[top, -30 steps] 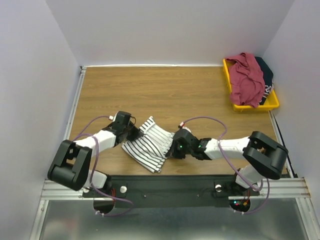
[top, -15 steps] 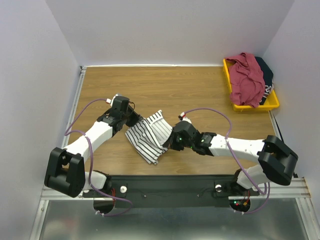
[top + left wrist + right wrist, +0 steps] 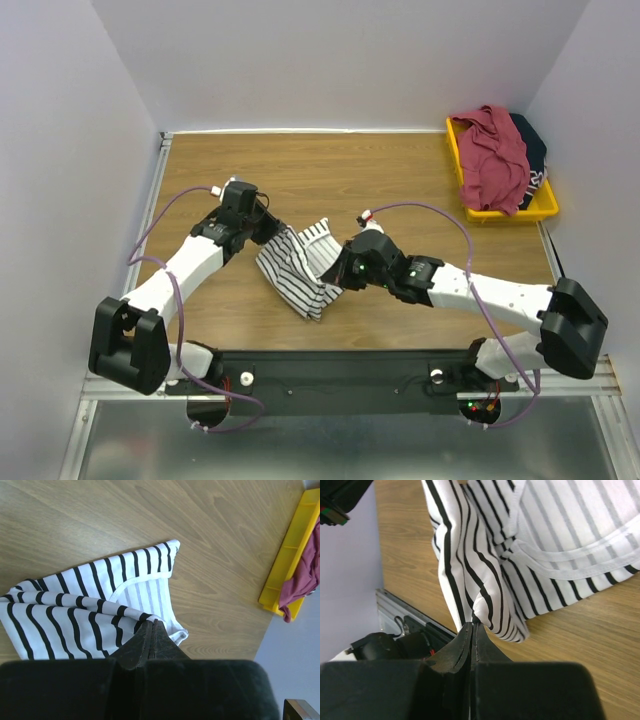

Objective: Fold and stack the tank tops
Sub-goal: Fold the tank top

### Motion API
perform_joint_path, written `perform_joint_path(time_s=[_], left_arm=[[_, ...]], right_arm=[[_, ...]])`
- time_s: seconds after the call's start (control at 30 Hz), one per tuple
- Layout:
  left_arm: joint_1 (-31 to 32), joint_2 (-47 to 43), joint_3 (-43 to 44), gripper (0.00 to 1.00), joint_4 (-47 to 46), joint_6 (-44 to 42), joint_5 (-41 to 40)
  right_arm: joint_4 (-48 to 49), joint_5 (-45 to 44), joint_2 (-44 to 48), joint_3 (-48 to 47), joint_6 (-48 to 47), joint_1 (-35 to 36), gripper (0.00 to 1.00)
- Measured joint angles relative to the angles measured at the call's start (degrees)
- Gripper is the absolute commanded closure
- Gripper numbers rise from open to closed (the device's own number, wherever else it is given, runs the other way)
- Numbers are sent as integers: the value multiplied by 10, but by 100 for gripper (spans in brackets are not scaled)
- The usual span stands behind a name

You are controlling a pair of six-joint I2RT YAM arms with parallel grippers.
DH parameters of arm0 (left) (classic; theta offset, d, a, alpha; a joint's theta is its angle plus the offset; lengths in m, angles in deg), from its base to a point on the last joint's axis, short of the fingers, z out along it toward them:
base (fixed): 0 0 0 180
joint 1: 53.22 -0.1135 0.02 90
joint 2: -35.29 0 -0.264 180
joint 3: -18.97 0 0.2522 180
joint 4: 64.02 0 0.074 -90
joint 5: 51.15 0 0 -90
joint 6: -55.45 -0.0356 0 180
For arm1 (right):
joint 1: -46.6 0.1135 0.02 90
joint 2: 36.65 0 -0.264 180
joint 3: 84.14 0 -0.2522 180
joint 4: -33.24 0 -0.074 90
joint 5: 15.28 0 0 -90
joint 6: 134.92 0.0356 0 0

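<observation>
The white tank top with thin black stripes [image 3: 298,265] hangs bunched between my two grippers over the near middle of the table. My left gripper [image 3: 268,232] is shut on its left edge, seen in the left wrist view [image 3: 151,623] with cloth [image 3: 85,615] spreading from the tips. My right gripper [image 3: 335,272] is shut on its right edge, seen in the right wrist view [image 3: 472,624] with folds [image 3: 485,565] hanging from the tips. The maroon-red tank top [image 3: 493,158] lies piled in the yellow bin. The dark navy tank top [image 3: 533,148] lies to the right of it.
The yellow plastic bin [image 3: 505,212] stands at the table's far right corner; its edge shows in the left wrist view [image 3: 287,555]. The wooden table [image 3: 330,170] is bounded by white walls. A metal rail [image 3: 350,375] runs along the near edge.
Both grippers have carried the striped top away from the near edge, toward the table's middle. The cloth has bunched narrower between them and its far edge has lifted.
</observation>
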Motion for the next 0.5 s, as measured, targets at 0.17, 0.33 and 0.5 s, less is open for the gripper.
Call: perform_joint_path(time_s=[0.17,0.33,0.5], left_arm=[[0,1,19,100,4,-1,2],[0,12,37,100,6,-1,6],[0,43,52,100,4,-1,14]], right_arm=[[-7,-5,19,-5,0,0,100],[-12,-12,23,-5,0,0,100],[-16,-23,32,5,6,0,100]])
